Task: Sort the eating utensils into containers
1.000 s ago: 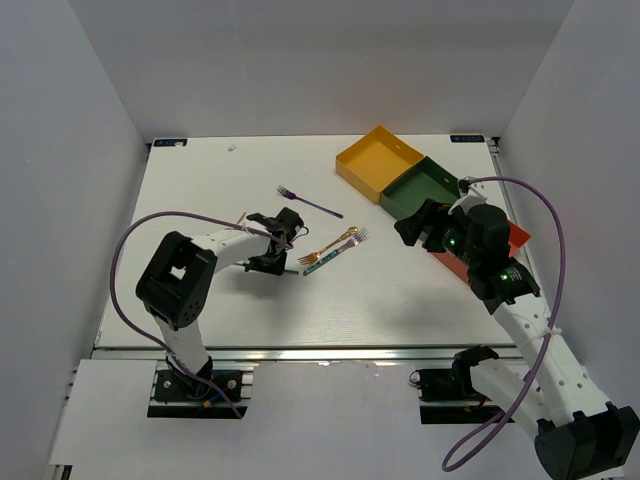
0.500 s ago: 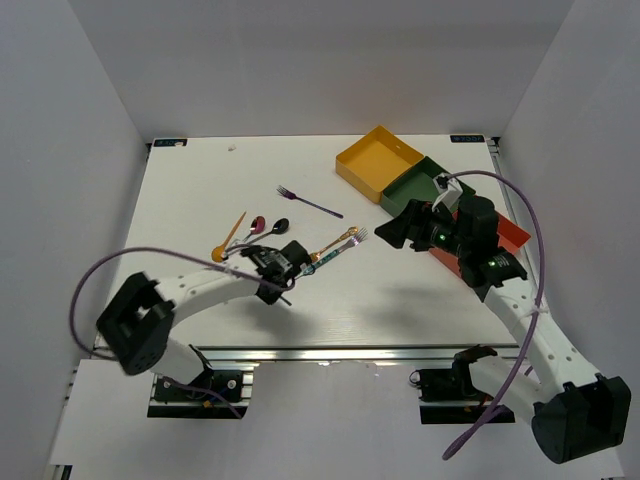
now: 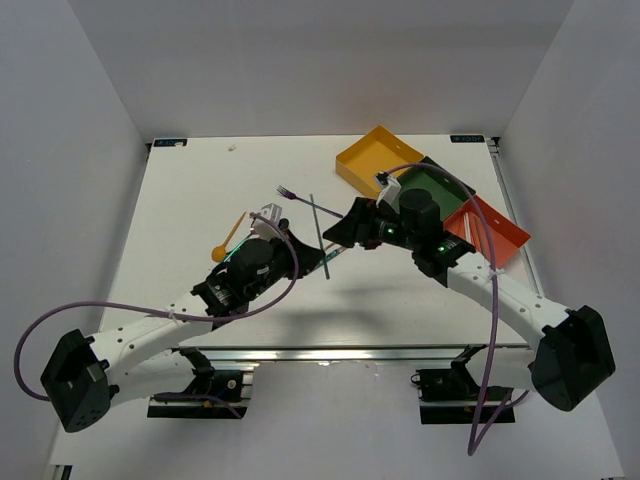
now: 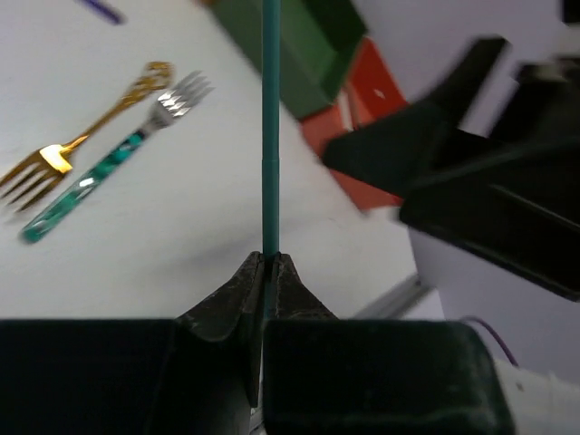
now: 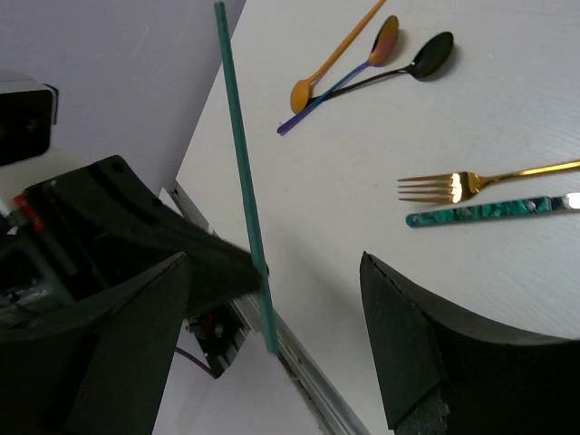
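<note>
My left gripper point(image 3: 318, 262) point(image 4: 270, 265) is shut on a thin teal-green chopstick point(image 3: 316, 225) point(image 4: 270, 136), gripped near one end and held above the table centre. My right gripper point(image 3: 345, 232) point(image 5: 272, 263) is open, its fingers on either side of the chopstick point(image 5: 237, 154) without touching it. A gold fork point(image 5: 471, 186) point(image 4: 82, 145) and a green-handled fork point(image 5: 489, 210) point(image 4: 109, 177) lie side by side below. An orange spoon point(image 5: 335, 59) point(image 3: 230, 240), a purple-pink spoon point(image 5: 358, 62) and a dark spoon point(image 5: 412, 65) lie together. A purple fork point(image 3: 292, 193) lies further back.
The yellow tray point(image 3: 378, 160), dark green tray point(image 3: 432, 185) point(image 4: 299, 45) and red-orange tray point(image 3: 492, 230) point(image 4: 362, 109) stand in a row at the back right. The two arms meet over the table centre, and the right arm's purple cable loops over the green tray.
My left arm swung from the spoons to the table centre, carrying the chopstick up. My right gripper moved left from the trays to the chopstick, still open.
</note>
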### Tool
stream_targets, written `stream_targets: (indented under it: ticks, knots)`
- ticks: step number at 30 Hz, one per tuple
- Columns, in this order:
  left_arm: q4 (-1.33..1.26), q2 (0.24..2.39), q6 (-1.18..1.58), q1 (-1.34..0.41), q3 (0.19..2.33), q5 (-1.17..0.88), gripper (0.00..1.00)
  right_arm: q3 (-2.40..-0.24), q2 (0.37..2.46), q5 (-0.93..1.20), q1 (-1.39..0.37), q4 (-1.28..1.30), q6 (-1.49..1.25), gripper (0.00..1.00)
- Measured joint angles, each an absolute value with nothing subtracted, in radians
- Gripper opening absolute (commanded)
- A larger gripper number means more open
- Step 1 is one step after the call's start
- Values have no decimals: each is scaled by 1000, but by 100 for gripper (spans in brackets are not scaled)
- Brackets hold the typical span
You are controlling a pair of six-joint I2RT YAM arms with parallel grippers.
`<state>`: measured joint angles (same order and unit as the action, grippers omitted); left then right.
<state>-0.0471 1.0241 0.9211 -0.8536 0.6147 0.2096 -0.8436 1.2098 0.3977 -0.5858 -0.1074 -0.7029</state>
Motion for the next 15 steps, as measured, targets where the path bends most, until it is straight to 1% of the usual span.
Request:
stream_targets:
  ticks: [4, 6, 7, 9, 10, 11, 12, 13, 14, 15]
  knots:
    - [-168, 1061, 818, -854, 659, 57, 0, -921, 1247, 285, -676, -107, -695, 79]
    - [-201, 1073, 788, -854, 671, -1, 0, -940, 1249, 236, -691, -107, -685, 72]
    - [-212, 1077, 778, -854, 673, -19, 0, -946, 1249, 217, -694, -107, -678, 60]
    - [-223, 1086, 759, -854, 677, -47, 0, -953, 1249, 190, -695, -107, -665, 42]
    - [-224, 1092, 752, -854, 678, -56, 0, -954, 1249, 182, -695, -108, -665, 22]
    - [-224, 1098, 746, -854, 680, -61, 0, -954, 1249, 180, -695, -108, -663, 10]
    - [-223, 1105, 739, -854, 683, -63, 0, -954, 1250, 180, -695, -108, -661, 0]
    - [-220, 1114, 732, -854, 688, -63, 2, -953, 1250, 179, -695, -109, -664, 0]
    - [-215, 1125, 727, -854, 696, -60, 11, -953, 1250, 175, -695, -108, -662, 0]
    - [-200, 1136, 720, -854, 711, -56, 37, -952, 1250, 167, -695, -108, -659, 0]
